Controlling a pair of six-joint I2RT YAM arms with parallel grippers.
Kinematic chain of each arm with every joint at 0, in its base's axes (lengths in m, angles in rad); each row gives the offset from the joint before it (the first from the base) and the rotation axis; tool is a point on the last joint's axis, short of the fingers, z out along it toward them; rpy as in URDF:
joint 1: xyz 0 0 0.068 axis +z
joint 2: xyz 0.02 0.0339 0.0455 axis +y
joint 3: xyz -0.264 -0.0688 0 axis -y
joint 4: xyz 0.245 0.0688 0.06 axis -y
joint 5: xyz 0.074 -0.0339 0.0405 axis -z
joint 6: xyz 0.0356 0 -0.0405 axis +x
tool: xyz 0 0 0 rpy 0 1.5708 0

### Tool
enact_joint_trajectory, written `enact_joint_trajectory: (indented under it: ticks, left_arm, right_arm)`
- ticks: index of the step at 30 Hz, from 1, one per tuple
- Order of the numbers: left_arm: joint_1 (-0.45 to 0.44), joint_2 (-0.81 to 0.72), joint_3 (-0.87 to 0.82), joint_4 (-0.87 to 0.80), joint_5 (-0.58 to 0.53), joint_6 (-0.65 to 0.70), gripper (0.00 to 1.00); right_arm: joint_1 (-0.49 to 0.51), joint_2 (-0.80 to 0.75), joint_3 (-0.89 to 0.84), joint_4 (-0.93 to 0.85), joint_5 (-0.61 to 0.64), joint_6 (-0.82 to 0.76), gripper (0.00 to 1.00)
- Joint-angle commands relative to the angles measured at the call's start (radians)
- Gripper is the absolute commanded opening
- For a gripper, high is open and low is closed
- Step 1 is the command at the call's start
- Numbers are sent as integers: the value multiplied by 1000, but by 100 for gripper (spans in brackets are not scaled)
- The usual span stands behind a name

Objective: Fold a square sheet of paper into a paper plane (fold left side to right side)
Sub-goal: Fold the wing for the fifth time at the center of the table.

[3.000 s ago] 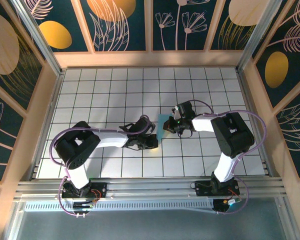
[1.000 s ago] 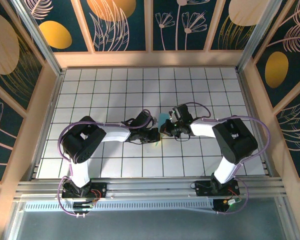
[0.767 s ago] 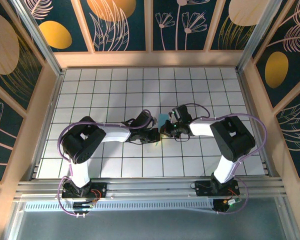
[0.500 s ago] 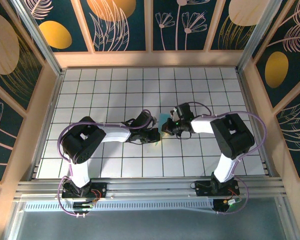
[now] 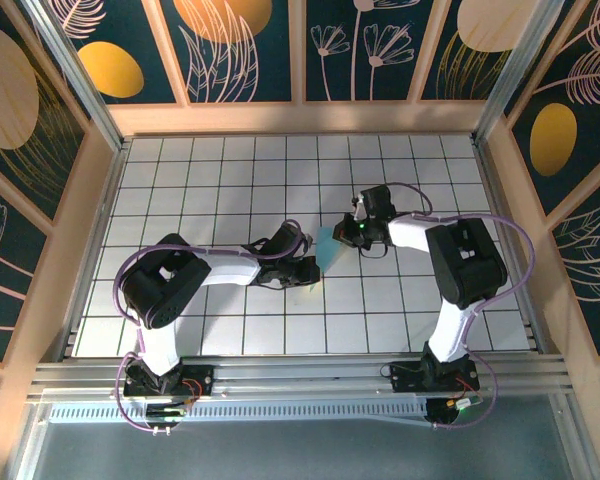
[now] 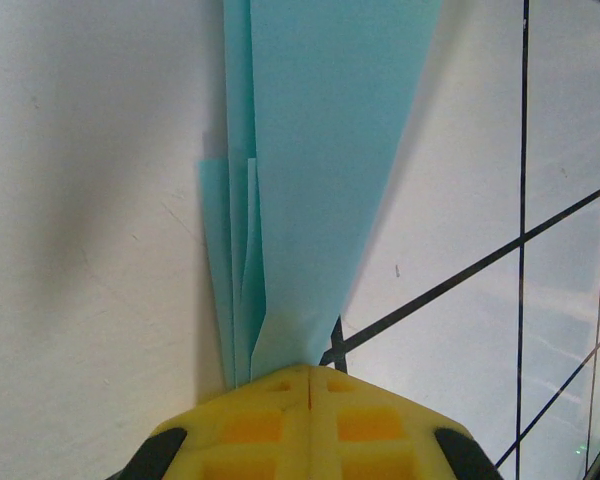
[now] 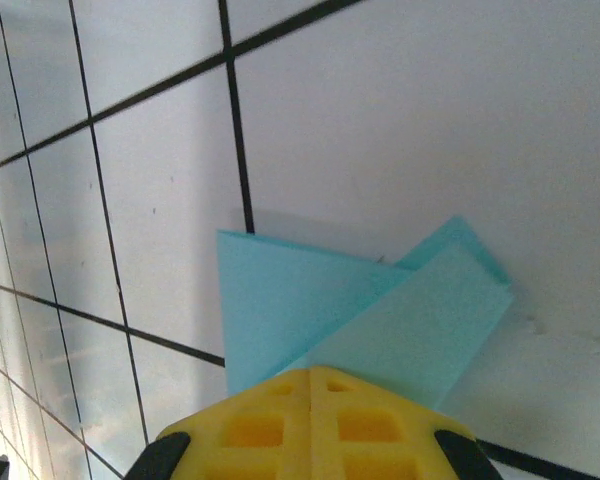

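Left of centre in the top view, the left gripper [image 5: 310, 268] has its fingers together, its tips at the narrow end of the paper [image 5: 327, 245]. The paper is a folded cyan wedge lying mid-frame on the counter [image 5: 230, 180]. Just to the right, the right gripper [image 5: 350, 235], fingers also together, sits over the wide end. The paper looks thin, light and layered, so it will likely slide or unfold. Press along the creases and pinch at the edges.
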Motion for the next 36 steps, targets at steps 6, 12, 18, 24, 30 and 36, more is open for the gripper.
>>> enact_joint_trajectory:
  ticks: [6,12,18,24,30,36]
  left_arm:
    - [1,-29,12,-101,-4,-17,0]
    - [19,-7,83,-63,77,-19,0]
    - [23,70,164,-70,89,2,0]
    - [23,119,187,-89,71,21,0]
    - [22,101,119,-82,84,31,0]
    - [8,57,26,-96,89,56,0]
  right_arm:
    - [19,53,-36,22,-5,19,0]
    - [15,60,-60,-3,-4,4,0]
    - [18,60,-71,-6,-16,0,0]
    - [21,54,-70,-16,-9,-5,0]
    - [20,57,-64,-35,6,-16,0]
    - [19,63,-58,-57,22,-29,0]
